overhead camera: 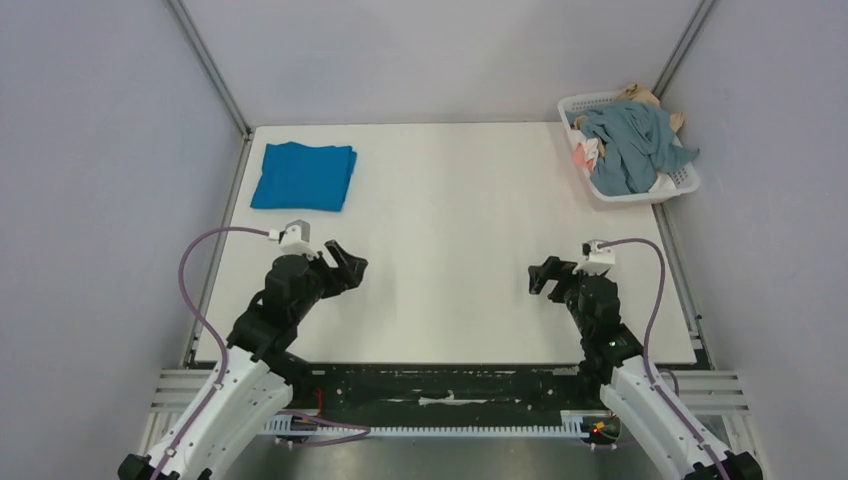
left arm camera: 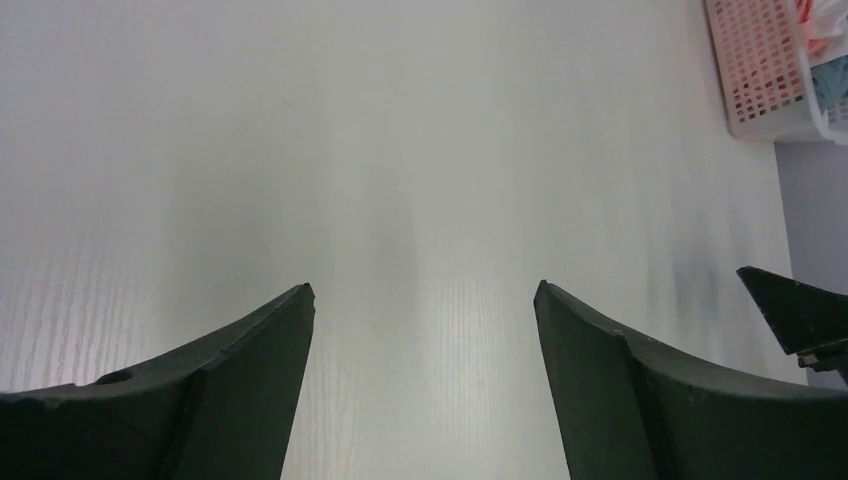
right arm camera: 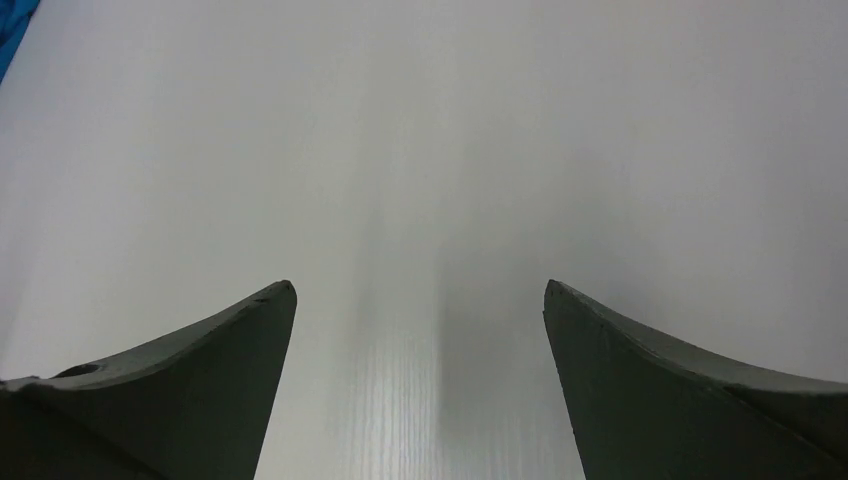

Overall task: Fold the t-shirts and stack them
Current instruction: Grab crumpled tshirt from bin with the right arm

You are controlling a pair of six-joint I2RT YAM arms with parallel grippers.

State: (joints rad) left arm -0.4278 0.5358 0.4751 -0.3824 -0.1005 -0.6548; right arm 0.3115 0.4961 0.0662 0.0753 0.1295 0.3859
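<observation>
A bright cobalt blue t-shirt (overhead camera: 303, 176) lies folded flat at the far left of the white table (overhead camera: 450, 250); a sliver of it (right arm camera: 12, 30) shows at the top left of the right wrist view. A slate grey-blue t-shirt (overhead camera: 628, 140) lies crumpled in the white lattice basket (overhead camera: 684, 180) at the far right. My left gripper (overhead camera: 345, 262) is open and empty over the near left of the table. My right gripper (overhead camera: 541, 275) is open and empty over the near right. In both wrist views the jaws stand wide apart with bare table between them.
The basket also holds white, pink and tan cloth (overhead camera: 585, 153); its corner shows in the left wrist view (left arm camera: 770, 70). My right gripper's tip (left arm camera: 800, 315) shows at the right edge of that view. Grey walls enclose the table on three sides.
</observation>
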